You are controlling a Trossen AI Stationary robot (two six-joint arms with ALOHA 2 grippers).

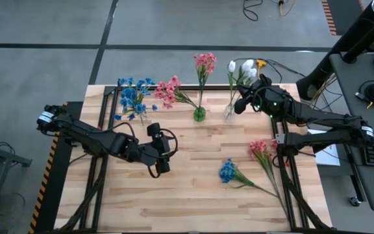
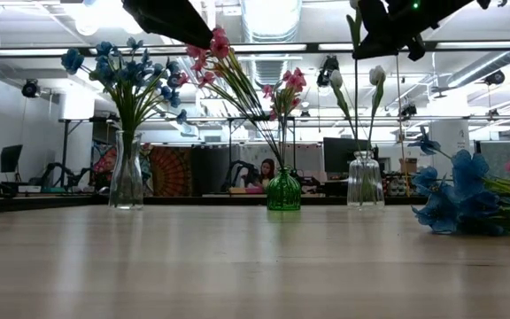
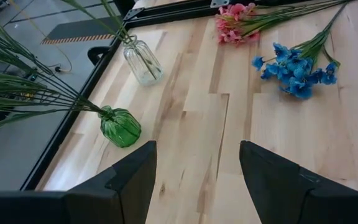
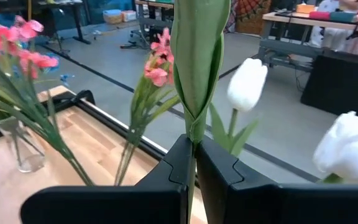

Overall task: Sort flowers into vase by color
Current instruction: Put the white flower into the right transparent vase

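The wooden table (image 1: 193, 188) carries three vases in a row along its far side, with loose flowers lying nearer the front right.

The left arm reaches in over the table's middle; the left gripper (image 1: 163, 151) hangs above bare wood with its jaws standing wide and nothing between them. Ahead of those jaws, in the left wrist view, lie the green vase (image 3: 120, 126) and the clear vase (image 3: 143, 61), and farther off the loose blue sprig (image 3: 297, 65) and loose pink sprig (image 3: 235, 22).

The right arm comes in over the far right corner; the right gripper (image 1: 241, 102) is up above the right-hand clear vase (image 1: 230, 112), its jaws closed tight on the green stem and leaf of a white tulip sprig (image 4: 197, 59), which stands upright straight out of the jaws. Just beside the jaws are more white tulip buds (image 4: 247, 84).

The blue flowers (image 1: 135, 96) stand in the left-hand clear vase (image 2: 126, 171), well away from both sets of jaws. Pink flowers (image 1: 204, 65) fill the green vase in the middle.

On the table, the loose blue sprig and the loose pink sprig lie near each other, closer to the front than the right jaws and off to the side of the left jaws.
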